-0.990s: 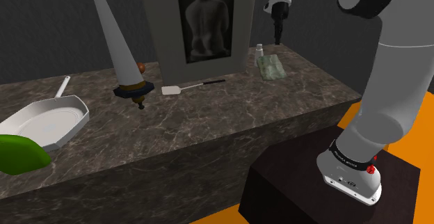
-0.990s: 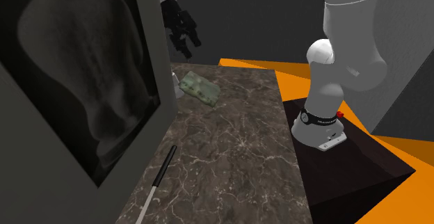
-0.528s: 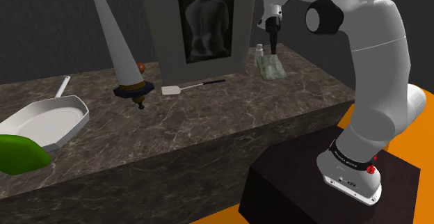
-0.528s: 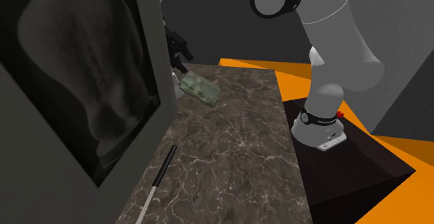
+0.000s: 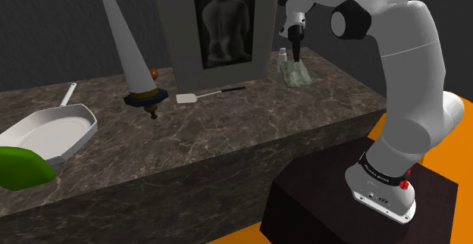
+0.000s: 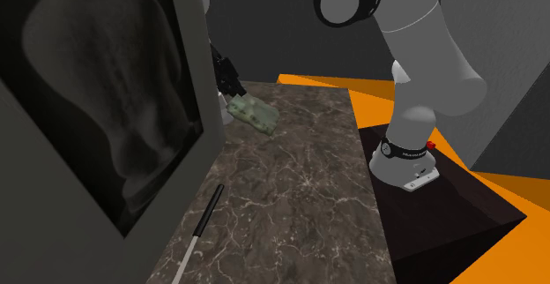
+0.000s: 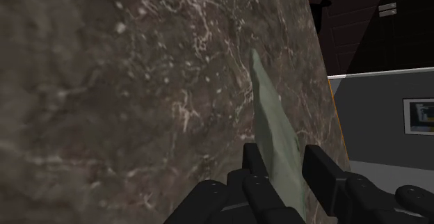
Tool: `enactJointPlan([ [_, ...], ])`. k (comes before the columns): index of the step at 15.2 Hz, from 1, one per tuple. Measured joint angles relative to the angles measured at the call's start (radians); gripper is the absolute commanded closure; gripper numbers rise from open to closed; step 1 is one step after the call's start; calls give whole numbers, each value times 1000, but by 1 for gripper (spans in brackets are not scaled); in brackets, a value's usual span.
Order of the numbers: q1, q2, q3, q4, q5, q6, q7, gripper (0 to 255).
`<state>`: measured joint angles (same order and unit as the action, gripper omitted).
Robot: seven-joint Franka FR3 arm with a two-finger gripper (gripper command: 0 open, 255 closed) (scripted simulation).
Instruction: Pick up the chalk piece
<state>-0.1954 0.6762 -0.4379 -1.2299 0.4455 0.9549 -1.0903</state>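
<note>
On the shoulder camera I see my gripper [image 5: 295,54] pointing down right over the pale green chalk piece [image 5: 296,76], which lies on the dark marble table [image 5: 227,140] toward the view's right. A small white bottle [image 5: 283,54] stands just beside them. Leftward lie a spatula [image 5: 198,96] and a white pan [image 5: 49,132].

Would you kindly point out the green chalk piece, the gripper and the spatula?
green chalk piece [image 7: 272,118], wrist view, middle of its pale green surface
gripper [image 5: 295,54], shoulder view, its black lower tip
spatula [image 5: 189,98], shoulder view, its white blade
</note>
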Motion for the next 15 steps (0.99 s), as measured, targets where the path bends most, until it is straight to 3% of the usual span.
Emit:
enactJointPlan([
  [8, 1, -1, 0, -3, 0, 2, 0, 255],
  [15, -14, -9, 0, 69, 8, -71, 24, 255],
])
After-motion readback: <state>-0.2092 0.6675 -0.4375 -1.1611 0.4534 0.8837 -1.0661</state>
